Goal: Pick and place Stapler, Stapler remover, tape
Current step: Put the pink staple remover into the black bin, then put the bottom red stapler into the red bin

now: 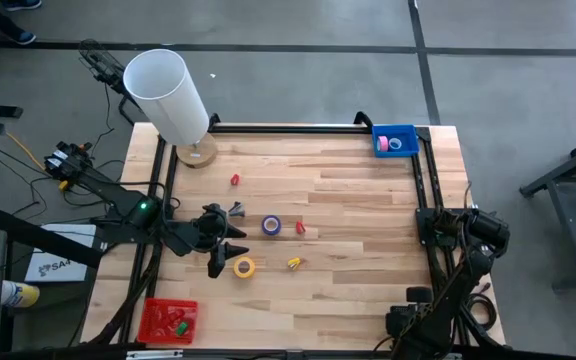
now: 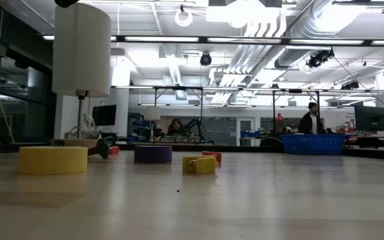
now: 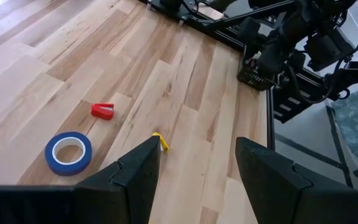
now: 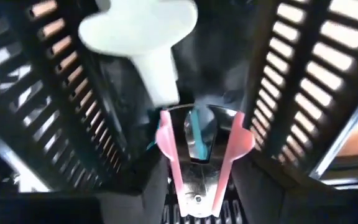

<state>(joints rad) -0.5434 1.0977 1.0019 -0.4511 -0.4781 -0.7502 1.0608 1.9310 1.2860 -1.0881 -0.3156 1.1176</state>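
My left gripper [image 1: 236, 228] [image 3: 197, 149] hovers open over the table's left middle, touching nothing. A blue-purple tape roll [image 1: 271, 226] [image 3: 68, 152] lies flat just right of it, and a yellow tape roll [image 1: 244, 266] [image 2: 53, 160] lies flat on its near side. Small red stapler-like pieces [image 1: 300, 228] [image 1: 235, 180] and a yellow one [image 1: 294, 263] [image 2: 199, 164] rest on the wood. My right gripper [image 4: 197, 205] points down at the table's right edge, inside a black slatted box [image 3: 253, 76]. A pink-and-teal stapler remover [image 4: 199, 155] shows just ahead of it.
A blue bin [image 1: 408, 133] at the far right corner holds a pink tape roll [image 1: 383, 145]. A red bin [image 1: 153, 318] stands at the near left. A white lamp [image 1: 168, 92] stands at the far left. A white object [image 4: 142, 37] lies in the black box.
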